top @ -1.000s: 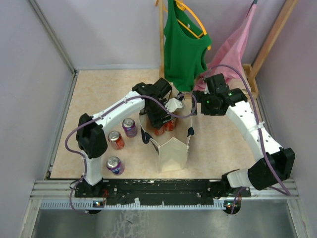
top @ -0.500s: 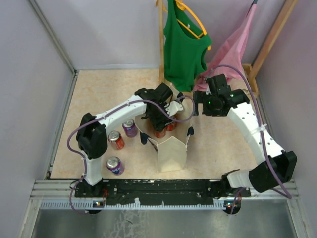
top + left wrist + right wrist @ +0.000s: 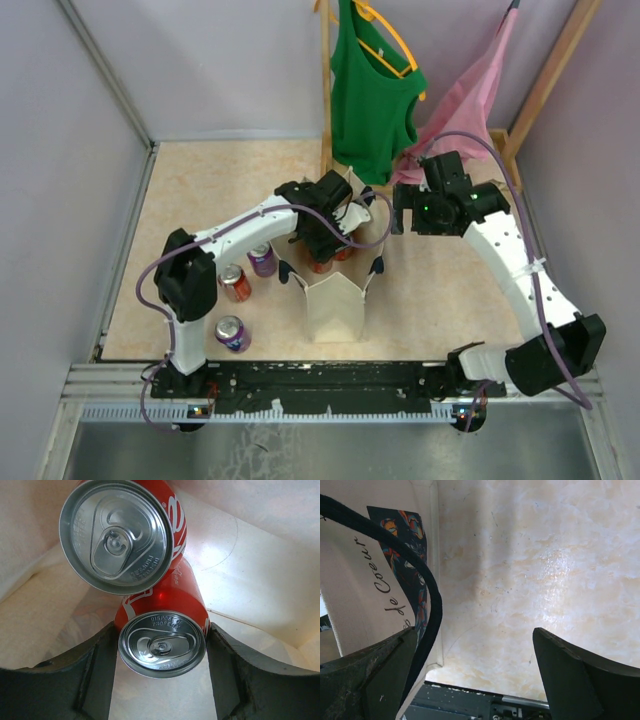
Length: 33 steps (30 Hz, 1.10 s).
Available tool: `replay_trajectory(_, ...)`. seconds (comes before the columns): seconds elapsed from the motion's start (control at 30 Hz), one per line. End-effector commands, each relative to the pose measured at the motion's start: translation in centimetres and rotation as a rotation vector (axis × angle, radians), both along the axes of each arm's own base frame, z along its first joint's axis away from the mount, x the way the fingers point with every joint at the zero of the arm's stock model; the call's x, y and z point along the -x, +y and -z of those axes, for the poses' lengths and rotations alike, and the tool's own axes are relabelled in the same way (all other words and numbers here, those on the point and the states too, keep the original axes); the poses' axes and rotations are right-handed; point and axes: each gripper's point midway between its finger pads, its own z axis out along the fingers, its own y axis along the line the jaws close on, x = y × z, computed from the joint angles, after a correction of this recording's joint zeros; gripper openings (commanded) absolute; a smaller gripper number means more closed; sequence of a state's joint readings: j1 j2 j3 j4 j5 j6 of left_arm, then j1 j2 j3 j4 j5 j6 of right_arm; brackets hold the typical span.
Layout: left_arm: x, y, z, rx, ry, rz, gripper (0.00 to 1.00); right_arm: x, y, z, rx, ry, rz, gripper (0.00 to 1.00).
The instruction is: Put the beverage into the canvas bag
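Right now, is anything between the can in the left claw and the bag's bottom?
No: a second red can stands in the canvas bag, beside the gripped red can in the left gripper. Bare bag floor shows beside it.

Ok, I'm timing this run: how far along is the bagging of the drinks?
Done: one red can is in the bag. In hand: the left gripper, down in the bag, is shut on a second red can, not yet released. Left on the table: a purple can, an orange can and a nearer purple can. The right gripper is open beside the bag's handle.
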<state>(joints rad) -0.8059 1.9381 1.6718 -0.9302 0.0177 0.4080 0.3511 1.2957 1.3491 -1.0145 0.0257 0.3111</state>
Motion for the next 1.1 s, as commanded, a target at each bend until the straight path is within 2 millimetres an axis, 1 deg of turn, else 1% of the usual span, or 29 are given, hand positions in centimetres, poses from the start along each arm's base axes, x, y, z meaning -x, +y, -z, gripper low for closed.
replay_trajectory(0.0,-0.9,2.0,-0.3,-0.077,-0.062,-0.024,0.55,0.4,0.3,-1.7,-0.039,-0.06,-0.003,0.99)
replay_trajectory(0.03,-0.8,2.0,-0.5,-0.076,-0.063,-0.023,0.61,0.4,0.3,-1.7,-0.042,-0.061,-0.003,0.99)
replay_trajectory(0.07,-0.8,2.1,-0.8,-0.074,-0.069,-0.023,0.68,0.4,0.4,-1.7,-0.045,-0.06,-0.004,0.99)
replay_trajectory(0.1,-0.8,2.0,-1.2,-0.07,-0.076,-0.023,0.73,0.4,0.4,-1.7,-0.048,-0.06,-0.004,0.99)
replay_trajectory(0.13,-0.9,1.9,-1.7,-0.062,-0.086,-0.023,0.76,0.4,0.5,-1.7,-0.051,-0.061,-0.005,0.99)
replay_trajectory(0.23,-1.1,1.4,-3.1,-0.044,-0.109,-0.019,0.89,0.3,0.6,-1.7,-0.057,-0.062,-0.008,0.99)
replay_trajectory(0.27,-1.2,1.2,-3.7,-0.036,-0.116,-0.018,0.91,0.3,0.6,-1.7,-0.058,-0.063,-0.008,0.99)
replay_trajectory(0.53,-1.3,-0.3,-7.0,0.015,-0.16,-0.008,0.94,0.2,0.8,-1.7,-0.065,-0.062,-0.013,0.99)
replay_trajectory(0.67,-1.6,-1.1,-9.5,0.06,-0.191,-0.005,0.94,0.2,0.8,-1.8,-0.065,-0.061,-0.012,0.99)
replay_trajectory(0.8,-2.3,-1.4,-12.7,0.118,-0.263,-0.015,0.93,0.1,0.9,-1.9,-0.067,-0.06,-0.01,0.99)
replay_trajectory(0.93,-3.0,-1.5,-16.6,0.203,-0.375,-0.018,0.94,-0.3,1.0,-2.1,-0.072,-0.066,-0.003,0.99)
replay_trajectory(1.03,-3.8,-1.0,-19.9,0.272,-0.458,-0.053,0.94,-0.7,1.2,-2.2,-0.077,-0.067,0.002,0.99)
replay_trajectory(1.07,-4.5,-0.5,-21.1,0.301,-0.486,-0.083,0.94,-0.8,1.3,-2.2,-0.079,-0.066,0.003,0.99)
